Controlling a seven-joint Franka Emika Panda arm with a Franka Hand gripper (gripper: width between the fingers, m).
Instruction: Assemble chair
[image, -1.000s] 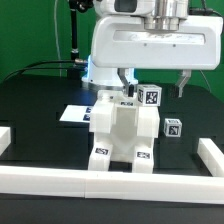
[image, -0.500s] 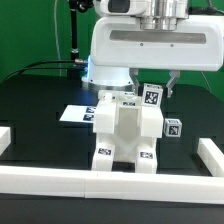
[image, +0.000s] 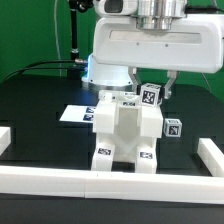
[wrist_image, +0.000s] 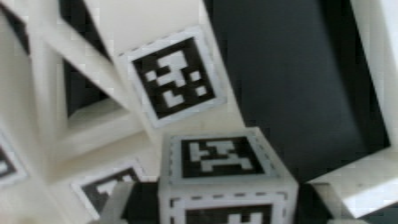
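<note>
The partly built white chair (image: 124, 135) stands mid-table, with marker tags on its front feet. A white tagged part (image: 150, 97) rises at its back, on the exterior view's right. Two grey fingers hang from under the big white arm link, one on each side of that tagged part. They grip the part. The wrist view is filled by a tagged white block (wrist_image: 222, 165), a tagged panel (wrist_image: 175, 78) and white chair bars (wrist_image: 54, 80). Both fingers show at the bottom there.
A small white tagged part (image: 172, 128) lies on the black table at the exterior view's right of the chair. The marker board (image: 74, 114) lies behind on the left. White rails run along the front (image: 120, 181), right (image: 211, 154) and left (image: 5, 138).
The finger on the right has moved toward the exterior view's left, from out beside the chair to right next to the raised tagged part. The chair has shifted slightly to the right; the loose part has not moved.
</note>
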